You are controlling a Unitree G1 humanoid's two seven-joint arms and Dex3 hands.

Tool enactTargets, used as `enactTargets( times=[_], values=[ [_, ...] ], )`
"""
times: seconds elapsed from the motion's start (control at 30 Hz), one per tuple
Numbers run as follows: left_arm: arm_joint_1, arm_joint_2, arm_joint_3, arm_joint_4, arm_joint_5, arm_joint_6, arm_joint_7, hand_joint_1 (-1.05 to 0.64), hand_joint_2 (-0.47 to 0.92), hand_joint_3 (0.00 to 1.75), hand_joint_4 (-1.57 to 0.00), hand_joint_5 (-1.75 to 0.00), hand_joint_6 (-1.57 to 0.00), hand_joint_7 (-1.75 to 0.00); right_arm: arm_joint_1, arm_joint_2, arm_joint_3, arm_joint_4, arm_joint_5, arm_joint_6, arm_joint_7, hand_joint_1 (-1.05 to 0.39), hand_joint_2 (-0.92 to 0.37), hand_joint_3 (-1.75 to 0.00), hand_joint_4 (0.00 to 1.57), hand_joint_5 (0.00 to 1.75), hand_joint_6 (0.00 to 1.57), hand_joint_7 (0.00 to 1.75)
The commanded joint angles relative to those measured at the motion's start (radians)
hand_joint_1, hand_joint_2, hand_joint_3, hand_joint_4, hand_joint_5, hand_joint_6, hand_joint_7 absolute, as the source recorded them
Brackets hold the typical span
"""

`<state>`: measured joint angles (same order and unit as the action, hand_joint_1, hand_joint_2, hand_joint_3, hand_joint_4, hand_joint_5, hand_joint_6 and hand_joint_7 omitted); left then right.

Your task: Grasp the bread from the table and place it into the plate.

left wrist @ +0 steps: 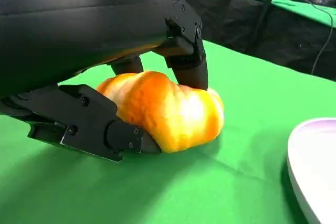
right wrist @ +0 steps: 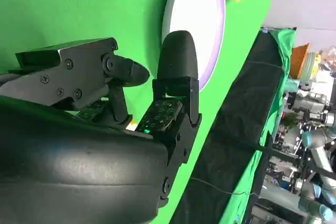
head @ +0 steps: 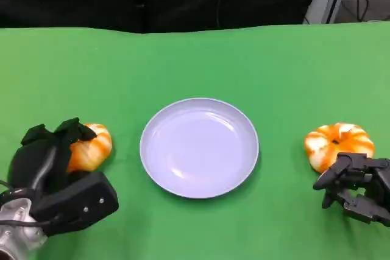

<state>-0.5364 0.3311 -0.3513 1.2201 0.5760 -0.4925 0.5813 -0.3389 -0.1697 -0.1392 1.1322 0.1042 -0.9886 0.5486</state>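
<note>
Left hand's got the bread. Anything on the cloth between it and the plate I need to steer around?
Nothing visible. The left hand grips the bread, and bare green cloth runs from it to the plate. The other bread lies beyond the plate's far side.

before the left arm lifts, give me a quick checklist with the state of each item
1. Left hand wrapped on the left bread, fingers above and below: ok.
2. Grip firm enough to lift: cannot tell.
3. Left bread off the table: not ok, it rests on the cloth.
4. Plate free to receive it: ok.
5. Path from the left bread to the plate free of obstacles: ok.
6. Right hand away from the plate, beside the right bread: ok.
</note>
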Motion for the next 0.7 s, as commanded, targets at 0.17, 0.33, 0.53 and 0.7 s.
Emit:
enactTargets(
  times=[0.17,0.33,0.53,0.7],
  values=[
    [0.021,0.005,0.002,0.008,-0.001,-0.009,0.029,-0.1,0.92,0.4,-0.18,-1.75,-0.32,-1.46,0.009,-0.013,-0.005,0.0,-0.003,-0.009,-0.018,0.07,-0.88,-0.52,0.87,1.37,0.95,0.94],
    [0.021,0.009,-0.003,-0.003,0.005,-0.008,0.042,-0.09,0.92,0.41,-0.18,-1.75,-0.3,-1.48,0.009,-0.01,-0.004,-0.002,0.001,-0.006,-0.017,0.07,-0.88,-0.53,0.87,1.37,0.95,0.95],
    [0.027,0.018,-0.011,-0.03,0.02,-0.022,0.07,-0.06,0.92,0.41,-0.18,-1.74,-0.29,-1.49,0.009,-0.012,-0.002,0.001,-0.007,-0.01,-0.026,0.06,-0.87,-0.55,0.87,1.38,0.95,0.95],
    [0.035,0.023,-0.019,-0.065,0.036,-0.023,0.096,-0.05,0.92,0.39,-0.19,-1.73,-0.3,-1.49,0.009,-0.011,-0.003,0.004,-0.01,-0.015,-0.028,0.07,-0.86,-0.56,0.88,1.38,0.95,0.95]
  ],
)
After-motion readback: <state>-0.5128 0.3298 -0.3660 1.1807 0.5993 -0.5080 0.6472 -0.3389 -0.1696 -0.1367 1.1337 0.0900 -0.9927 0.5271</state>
